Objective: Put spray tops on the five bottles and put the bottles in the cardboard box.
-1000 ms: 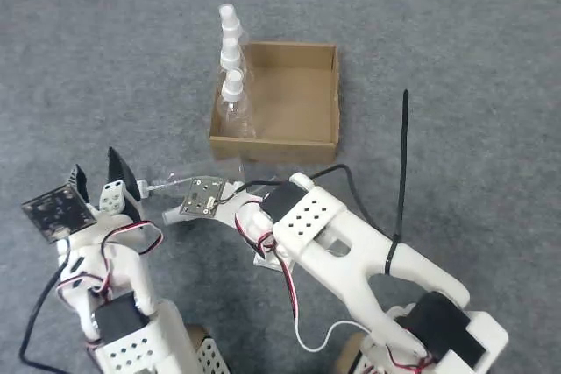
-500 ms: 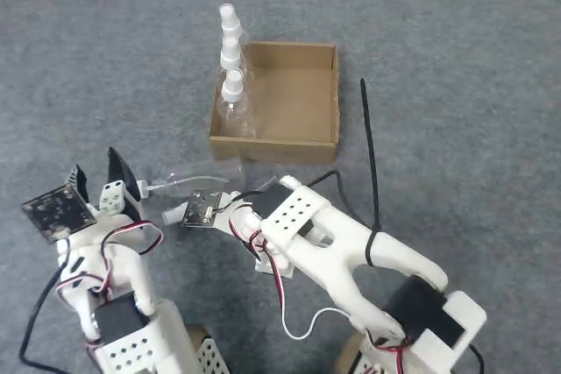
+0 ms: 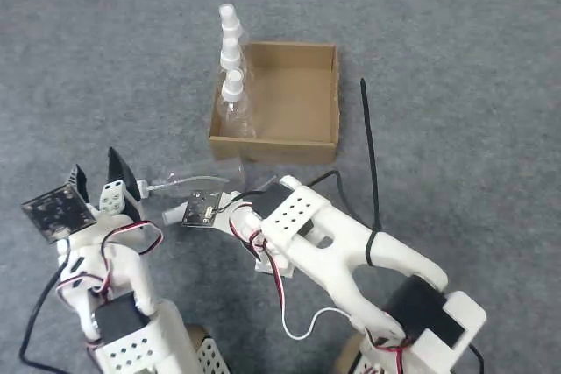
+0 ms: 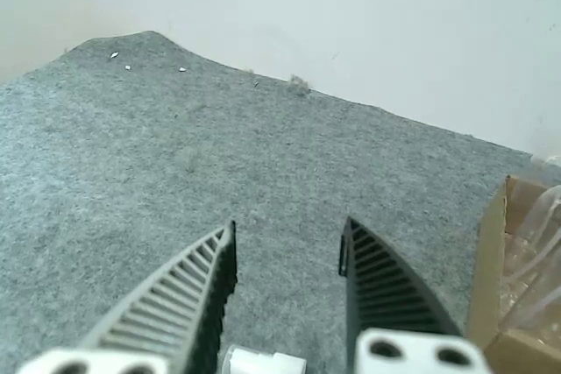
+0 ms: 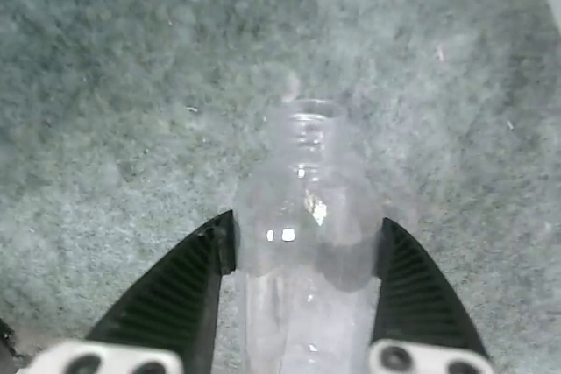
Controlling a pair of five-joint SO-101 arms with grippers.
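Right gripper (image 5: 307,221): pinching a clear bottle (image 5: 307,190) at the shoulders. The right wrist view shows its neck open, with no top on it.
Left gripper (image 4: 289,223): spread wide over the grey carpet (image 4: 175,146), lower left in the high view.
Cardboard box (image 3: 302,142): upper centre in the high view, with three topped bottles (image 3: 235,98) along its left wall.

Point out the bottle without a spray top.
The bottle in the right gripper: its neck is open, while the three bottles in the box wear white tops.
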